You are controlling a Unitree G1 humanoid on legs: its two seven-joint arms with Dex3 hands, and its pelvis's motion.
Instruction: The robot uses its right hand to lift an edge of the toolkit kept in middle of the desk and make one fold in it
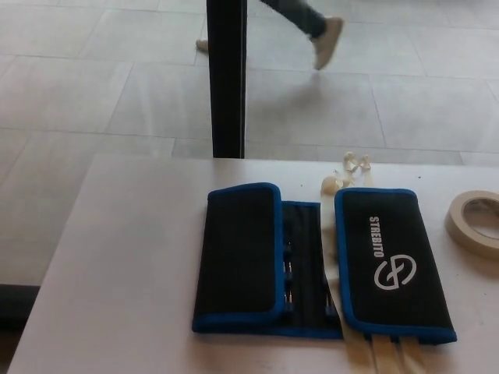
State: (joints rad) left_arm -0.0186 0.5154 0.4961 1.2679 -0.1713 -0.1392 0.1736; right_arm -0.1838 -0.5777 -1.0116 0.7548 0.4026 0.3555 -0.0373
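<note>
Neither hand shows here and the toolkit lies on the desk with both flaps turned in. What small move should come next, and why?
Probably bring the right hand in from the right, down to the outer edge of the logo flap. The toolkit lies flat with a strip of its middle uncovered, and no hand is near it. The tape roll sits just beyond that edge, so the approach should stay clear of it.

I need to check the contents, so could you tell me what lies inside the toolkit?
In the toolkit's open middle strip, tool shafts show in dark slots. The two folded flaps cover everything else.

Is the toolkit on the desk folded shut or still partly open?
Partly open: the toolkit has both side flaps folded inward, but a middle strip stays uncovered.
</note>
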